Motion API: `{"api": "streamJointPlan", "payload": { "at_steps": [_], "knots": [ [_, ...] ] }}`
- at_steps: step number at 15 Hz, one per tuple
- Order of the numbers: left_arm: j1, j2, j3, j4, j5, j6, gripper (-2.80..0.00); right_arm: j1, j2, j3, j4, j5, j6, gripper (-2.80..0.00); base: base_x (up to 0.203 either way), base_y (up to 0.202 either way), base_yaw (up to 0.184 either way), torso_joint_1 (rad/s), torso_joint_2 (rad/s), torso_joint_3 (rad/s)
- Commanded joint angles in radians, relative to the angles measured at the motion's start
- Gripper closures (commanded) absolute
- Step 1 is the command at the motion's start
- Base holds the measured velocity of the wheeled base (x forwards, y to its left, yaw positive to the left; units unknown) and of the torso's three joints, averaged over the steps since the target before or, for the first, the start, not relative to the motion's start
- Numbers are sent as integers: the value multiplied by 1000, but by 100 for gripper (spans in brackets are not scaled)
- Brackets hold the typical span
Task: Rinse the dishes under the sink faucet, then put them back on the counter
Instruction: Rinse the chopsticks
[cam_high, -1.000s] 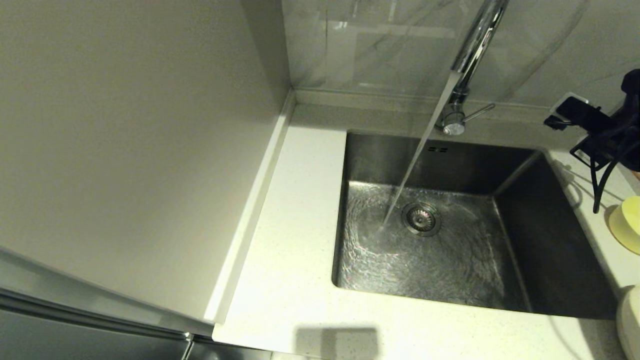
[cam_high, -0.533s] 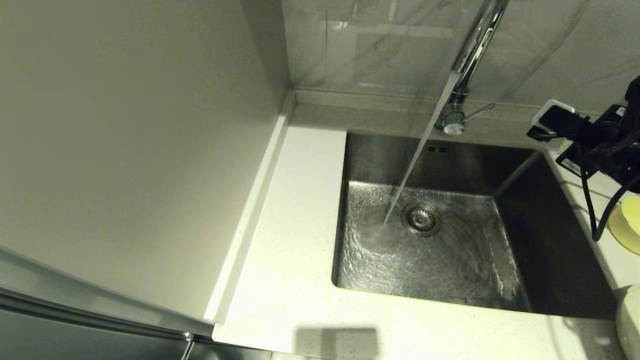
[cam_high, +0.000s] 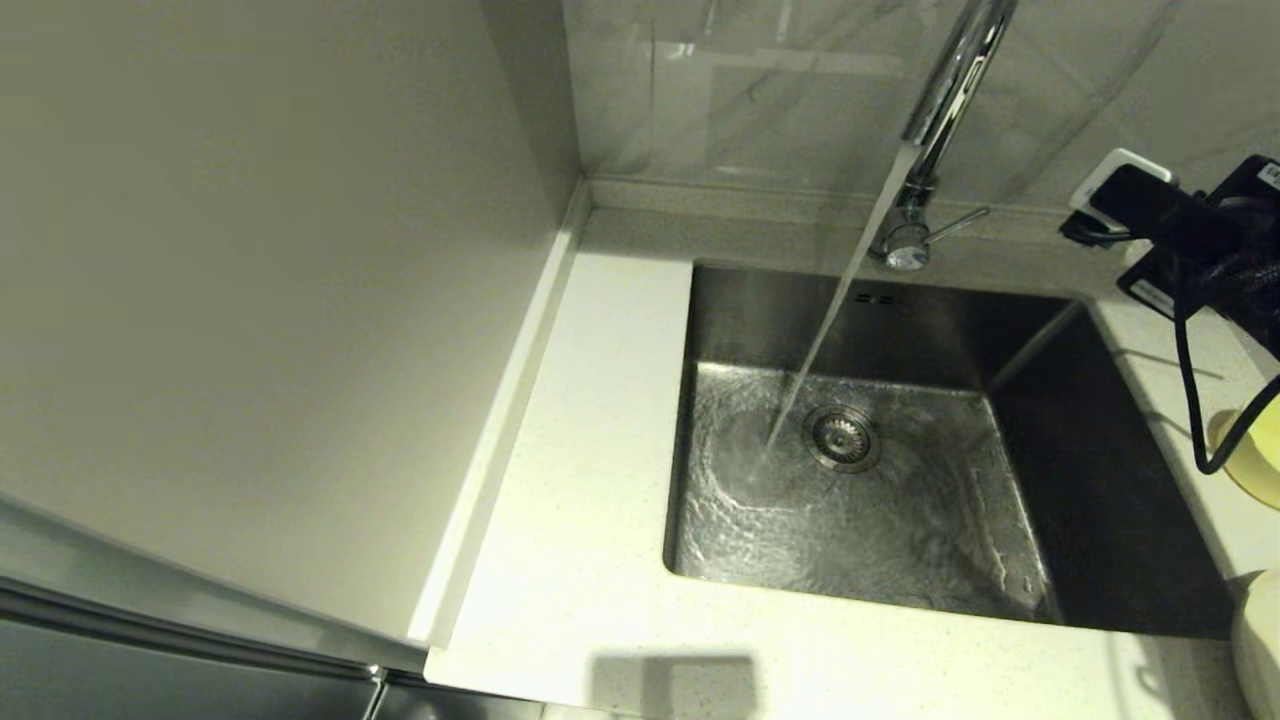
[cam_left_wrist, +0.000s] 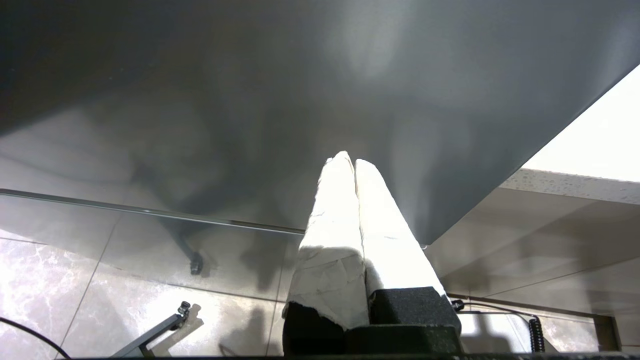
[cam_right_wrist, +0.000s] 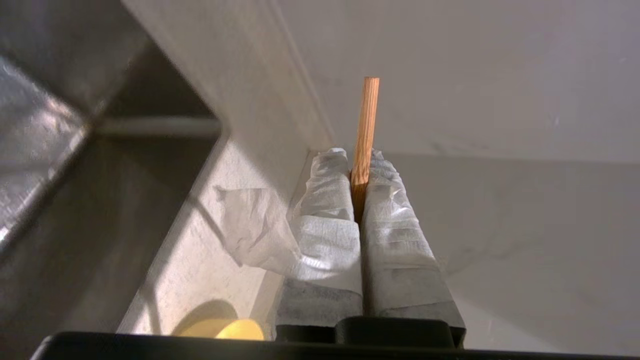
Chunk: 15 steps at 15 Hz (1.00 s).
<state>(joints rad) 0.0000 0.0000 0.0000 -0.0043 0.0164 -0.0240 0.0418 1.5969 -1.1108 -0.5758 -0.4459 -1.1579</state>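
The chrome faucet (cam_high: 950, 90) runs a steady stream of water (cam_high: 830, 330) into the steel sink (cam_high: 1010, 330), landing just left of the drain strainer (cam_high: 843, 437). My right arm (cam_high: 1190, 235) hangs over the counter's right side, beyond the sink's far right corner. Its gripper (cam_right_wrist: 360, 157) is shut on a wooden chopstick (cam_right_wrist: 366, 120) that sticks out past the fingertips; a second stick does not show. The pale yellow bowl (cam_high: 1255, 455) (cam_right_wrist: 235, 330) sits on the counter below that arm. The cream-white plate's edge (cam_high: 1258, 640) shows at the lower right. My left gripper (cam_left_wrist: 348, 162) is shut, empty and parked low.
The off-white counter (cam_high: 580, 500) runs along the sink's left and front. A tall grey panel (cam_high: 250, 300) walls off the left side. The faucet's thin lever (cam_high: 955, 226) points right. Marble tiles (cam_high: 760, 90) stand behind.
My right arm, holding the chopstick, has shifted left toward the sink's corner and then risen a little. Water keeps running. The left arm has not moved.
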Motion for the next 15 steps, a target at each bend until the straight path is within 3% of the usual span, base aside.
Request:
{"api": "streamJointPlan", "payload": {
  "at_steps": [1,7,15],
  "knots": [
    [0,-2,0,0,0,-1,0,41,-37,18,-7,-2,-12,0,0,0,0,0,0,0],
    [0,-2,0,0,0,-1,0,184,-93,160,-91,-2,-13,0,0,0,0,0,0,0],
    [0,-2,0,0,0,-1,0,328,-70,172,-173,-2,-12,0,0,0,0,0,0,0]
  ]
}}
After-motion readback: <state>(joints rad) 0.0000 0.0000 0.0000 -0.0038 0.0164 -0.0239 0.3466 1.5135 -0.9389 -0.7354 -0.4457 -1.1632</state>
